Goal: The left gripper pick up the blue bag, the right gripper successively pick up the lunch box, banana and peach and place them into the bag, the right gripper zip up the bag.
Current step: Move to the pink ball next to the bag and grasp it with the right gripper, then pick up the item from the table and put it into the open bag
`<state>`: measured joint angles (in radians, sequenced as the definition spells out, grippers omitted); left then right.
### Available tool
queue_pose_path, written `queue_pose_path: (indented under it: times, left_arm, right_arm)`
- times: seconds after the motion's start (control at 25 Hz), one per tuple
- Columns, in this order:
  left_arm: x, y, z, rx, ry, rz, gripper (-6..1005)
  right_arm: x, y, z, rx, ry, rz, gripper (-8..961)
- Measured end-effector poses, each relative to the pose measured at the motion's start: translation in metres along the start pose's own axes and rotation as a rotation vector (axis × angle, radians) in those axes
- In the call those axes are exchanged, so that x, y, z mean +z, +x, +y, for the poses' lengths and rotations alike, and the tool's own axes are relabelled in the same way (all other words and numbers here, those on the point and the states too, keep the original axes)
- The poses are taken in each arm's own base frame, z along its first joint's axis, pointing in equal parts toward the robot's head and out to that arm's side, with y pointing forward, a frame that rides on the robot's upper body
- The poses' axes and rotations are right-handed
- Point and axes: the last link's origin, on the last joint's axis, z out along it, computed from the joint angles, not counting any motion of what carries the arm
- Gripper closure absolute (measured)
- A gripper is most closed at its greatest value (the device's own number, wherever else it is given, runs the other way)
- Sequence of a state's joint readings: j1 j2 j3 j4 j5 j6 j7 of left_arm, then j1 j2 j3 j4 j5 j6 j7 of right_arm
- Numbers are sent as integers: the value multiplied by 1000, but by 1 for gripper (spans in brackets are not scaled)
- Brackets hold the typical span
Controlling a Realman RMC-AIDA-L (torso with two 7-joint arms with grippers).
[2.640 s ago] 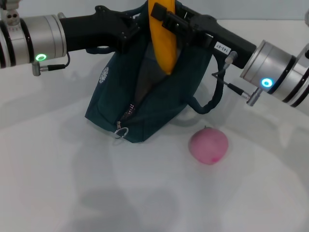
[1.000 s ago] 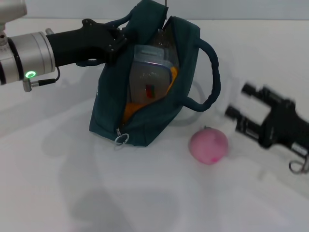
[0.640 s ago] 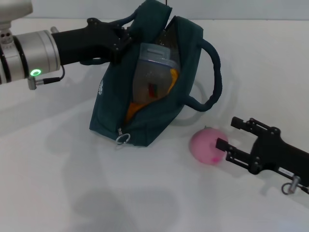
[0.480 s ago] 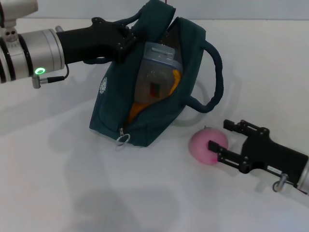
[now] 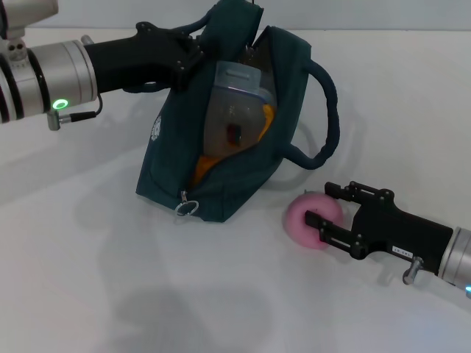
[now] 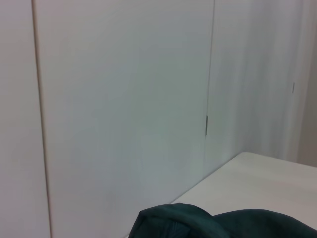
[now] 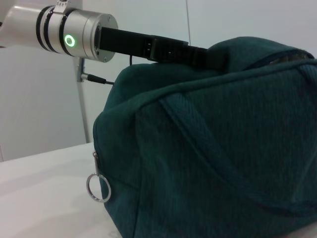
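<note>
Teal fabric bag (image 5: 221, 162) stands on the white tabletop (image 5: 88, 279), its top edge clamped by the left claw (image 5: 193, 55) so the mouth gapes. Inside sit the clear rigid lunch box (image 5: 235, 118) and the banana (image 5: 206, 168). The right claw (image 5: 321, 207), fingers spread, straddles the round pink peach (image 5: 305, 220) beside the bag, not yet clenched.

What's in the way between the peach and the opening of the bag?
Nothing visible on the table. The peach sits between the right gripper's open fingers; the bag, held by the left gripper, gapes open, lunch box inside.
</note>
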<state>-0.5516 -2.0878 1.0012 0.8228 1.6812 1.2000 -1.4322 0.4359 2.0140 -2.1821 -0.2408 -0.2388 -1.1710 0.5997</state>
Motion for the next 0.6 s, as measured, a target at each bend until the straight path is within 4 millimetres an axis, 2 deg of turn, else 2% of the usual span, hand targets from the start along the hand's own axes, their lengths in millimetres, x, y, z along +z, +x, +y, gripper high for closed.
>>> queue_pose_path:
  times: [0.24,0.48,0.6]
  left_arm:
    - [1,1,-6,15,36,-3,962]
    - [1,1,-7,26,45,1,962]
    - [-1,1,-7,30,51,14,962]
  right_arm:
    - [-2,-3,-1,-1,-4,-18,443]
    - [-9,-13,-5,-4,-8,-85,568]
    - [-20,-19,-9,-2,21,-148,631]
